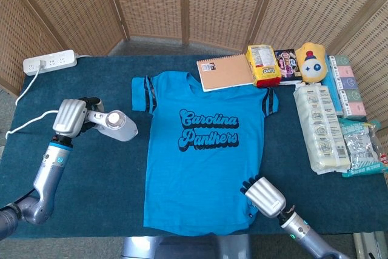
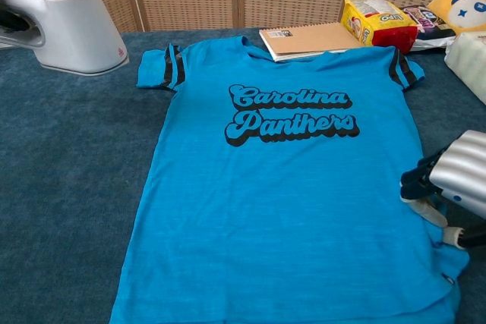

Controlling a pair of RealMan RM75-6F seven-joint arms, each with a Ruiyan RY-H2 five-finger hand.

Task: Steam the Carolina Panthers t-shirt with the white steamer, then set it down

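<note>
Two robot hands in view. Left robot hand (image 1: 71,117) grips the white steamer (image 1: 117,127) handle at 9 o'clock on the bench (image 1: 91,174), steamer just left of the Carolina Panthers t-shirt (image 1: 206,156), which lies flat mid-bench. Right robot hand (image 1: 264,195) pinches the shirt's right edge near the hem at 5 o'clock.
</note>
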